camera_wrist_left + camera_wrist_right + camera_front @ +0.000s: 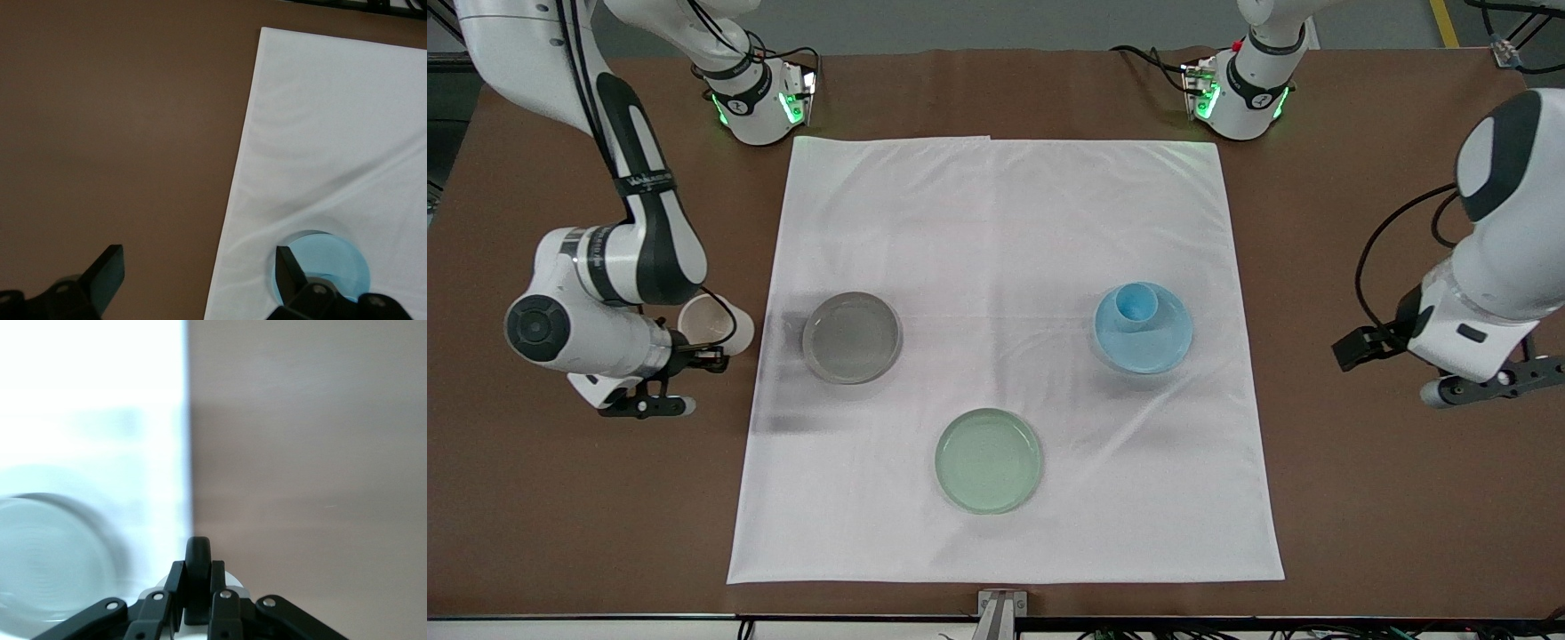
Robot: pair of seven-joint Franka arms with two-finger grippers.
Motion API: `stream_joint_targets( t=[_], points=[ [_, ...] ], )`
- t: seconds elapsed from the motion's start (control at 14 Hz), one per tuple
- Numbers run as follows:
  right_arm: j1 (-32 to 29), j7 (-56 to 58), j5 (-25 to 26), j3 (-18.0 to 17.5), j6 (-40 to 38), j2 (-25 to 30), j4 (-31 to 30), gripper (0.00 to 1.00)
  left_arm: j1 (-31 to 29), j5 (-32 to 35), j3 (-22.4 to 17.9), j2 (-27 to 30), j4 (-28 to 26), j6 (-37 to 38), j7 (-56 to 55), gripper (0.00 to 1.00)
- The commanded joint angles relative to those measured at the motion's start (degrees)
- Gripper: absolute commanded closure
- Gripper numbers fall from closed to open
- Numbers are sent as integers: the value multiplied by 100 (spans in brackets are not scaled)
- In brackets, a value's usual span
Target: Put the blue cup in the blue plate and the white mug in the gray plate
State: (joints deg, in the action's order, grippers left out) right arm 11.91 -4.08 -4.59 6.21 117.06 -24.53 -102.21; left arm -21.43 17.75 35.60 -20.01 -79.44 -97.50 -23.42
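Note:
The white mug [713, 322] is held in my right gripper [704, 358], which is shut on it. The mug hangs over the brown table just off the cloth's edge, beside the gray plate [852, 338], toward the right arm's end. The gray plate also shows in the right wrist view [47, 553]. The blue cup [1136, 305] stands in the blue plate [1165, 342]. My left gripper [1494, 384] is open and empty over bare table at the left arm's end; its wrist view shows the blue plate's edge [333, 257] past the right finger.
A pale green plate [989, 460] lies on the white cloth [1005, 222], nearer to the front camera than the other two plates. The brown table [1360, 222] surrounds the cloth.

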Motion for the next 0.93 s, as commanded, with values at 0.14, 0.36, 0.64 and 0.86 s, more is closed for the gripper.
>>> stream_joint_targets(
  t=[0.14, 0.36, 0.64, 0.86],
  points=[
    [908, -1259, -306, 56, 10, 36, -54, 89, 365, -358, -646, 882, 60, 556, 784, 0],
    [1182, -1472, -314, 56, 220, -87, -10, 89, 2104, -1552, -3070, 1524, -316, 1075, 1278, 0],
    [1331, -1464, -306, 56, 309, -385, 157, 88, 2170, -1740, -3226, 2272, -1178, 1075, 1243, 0],
    [1384, -1464, -305, 56, 607, -587, 192, 88, 1908, -1731, -2719, 2405, -1285, 1067, 1025, 0]
  ],
)
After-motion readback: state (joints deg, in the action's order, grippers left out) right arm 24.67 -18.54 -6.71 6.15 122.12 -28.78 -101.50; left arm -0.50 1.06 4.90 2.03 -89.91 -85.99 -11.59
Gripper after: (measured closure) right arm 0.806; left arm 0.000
